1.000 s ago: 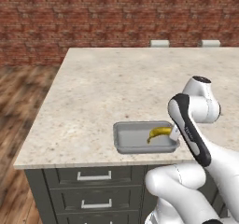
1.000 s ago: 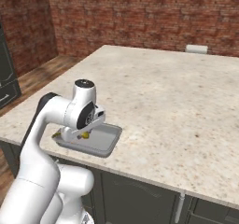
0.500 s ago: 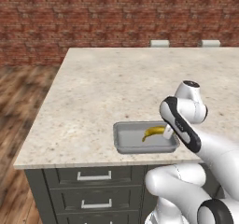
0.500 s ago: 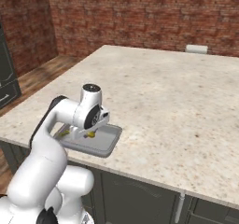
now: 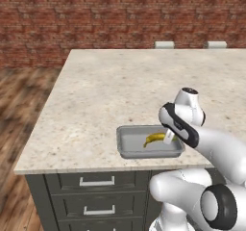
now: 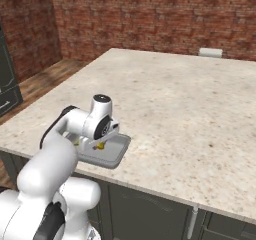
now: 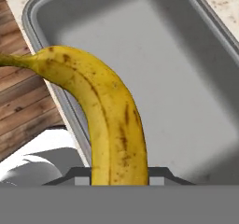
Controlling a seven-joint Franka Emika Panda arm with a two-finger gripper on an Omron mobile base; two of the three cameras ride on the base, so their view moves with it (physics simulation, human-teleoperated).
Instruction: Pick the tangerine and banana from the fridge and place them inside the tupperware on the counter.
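In the hand view, the gripper [image 7: 119, 174] clenched the banana [image 7: 105, 118] over the tupperware [image 7: 186, 73]; from the left base view, it lay lengthwise along the tray.

The banana [image 5: 154, 138] sits over the grey tupperware [image 5: 129, 146], pinched at its right end by the gripper [image 5: 169, 137]. The tupperware rests at the counter's [image 5: 120, 90] near edge.

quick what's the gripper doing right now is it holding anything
Gripper: closed on the banana, holding it over the tupperware.
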